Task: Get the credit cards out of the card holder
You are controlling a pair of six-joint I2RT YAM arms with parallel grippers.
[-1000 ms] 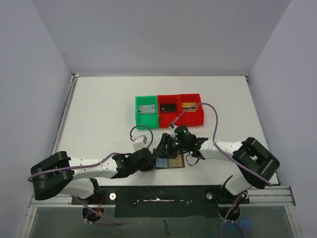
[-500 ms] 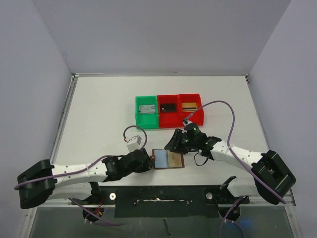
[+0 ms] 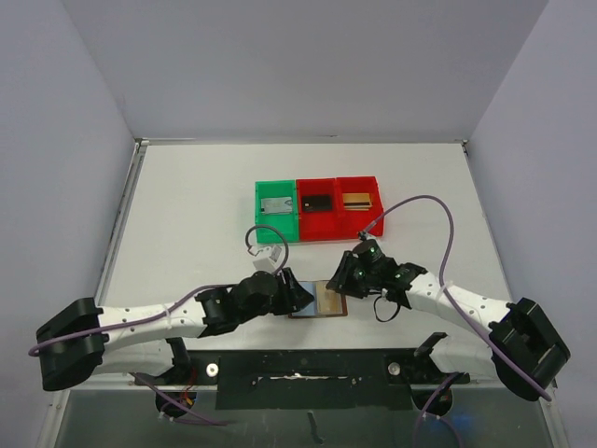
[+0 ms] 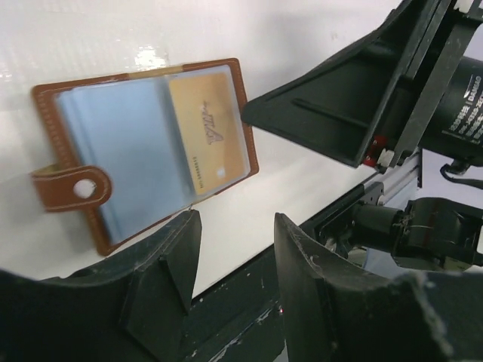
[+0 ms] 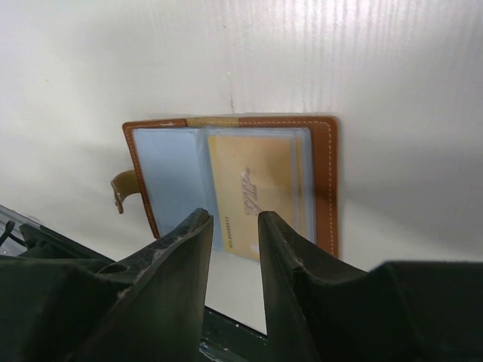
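The brown card holder (image 5: 170, 170) lies open on the counter (image 3: 187, 215), with a gold credit card (image 5: 253, 192) in one pocket. The left end effector (image 4: 235, 226) and right end effector (image 5: 232, 222) flank it, both released and empty.

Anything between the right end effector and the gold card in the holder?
Nothing visible does. The card holder lies open on the table, the gold card showing in its pocket, and no object sits between it and the right end effector.
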